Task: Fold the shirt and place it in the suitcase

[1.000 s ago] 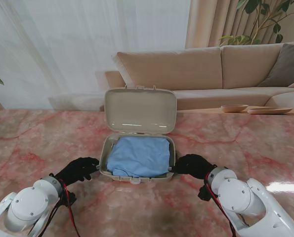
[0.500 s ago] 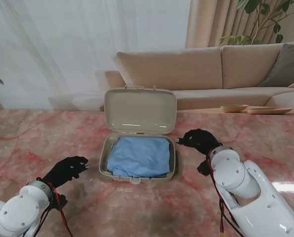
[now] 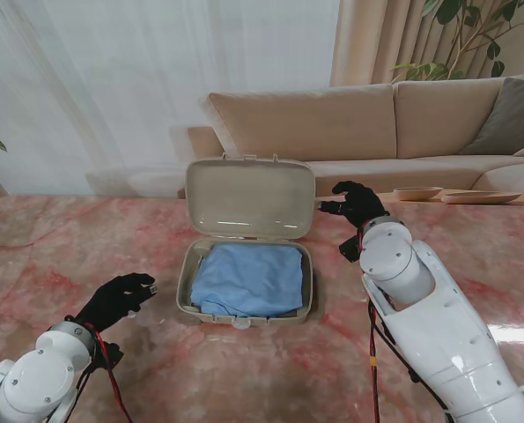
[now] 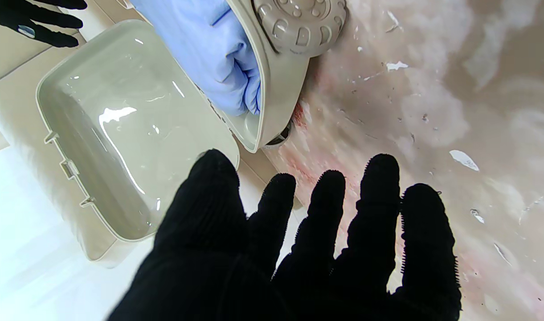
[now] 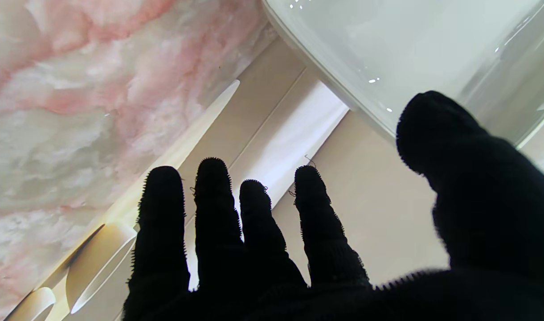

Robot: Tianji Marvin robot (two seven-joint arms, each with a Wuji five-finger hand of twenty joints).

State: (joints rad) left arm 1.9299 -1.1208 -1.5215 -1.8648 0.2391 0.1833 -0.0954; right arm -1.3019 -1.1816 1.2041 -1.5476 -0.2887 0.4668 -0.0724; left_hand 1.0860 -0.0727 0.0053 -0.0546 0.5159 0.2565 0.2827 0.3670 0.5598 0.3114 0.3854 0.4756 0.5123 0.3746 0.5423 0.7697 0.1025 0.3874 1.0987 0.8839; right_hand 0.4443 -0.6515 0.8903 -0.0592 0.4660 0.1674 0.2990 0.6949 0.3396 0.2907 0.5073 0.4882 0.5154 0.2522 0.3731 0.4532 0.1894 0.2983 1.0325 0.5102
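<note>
**Inspector:** Position of the shirt?

**Assistant:** The blue shirt lies folded inside the lower shell of the suitcase, filling most of the tray. The left wrist view shows a bunched fold of it pressed against the inner wall.

**Inspector:** Condition of the case?

**Assistant:** It stands on the pink marble table, near the middle. The lid stands upright at the far side, inner face toward me.

**Inspector:** Left hand?

**Assistant:** The left hand sits left of the case, apart from it and nearer to me than the lid. Its fingers are spread, with the table visible between them, and it holds nothing.

**Inspector:** Right hand?

**Assistant:** The right hand is raised beside the right edge of the lid, close to it; contact cannot be confirmed. Its fingers are extended and slightly parted, thumb held wide, nothing in the grasp.

**Inspector:** Surroundings?

**Assistant:** A beige sofa stands beyond the table.
</note>
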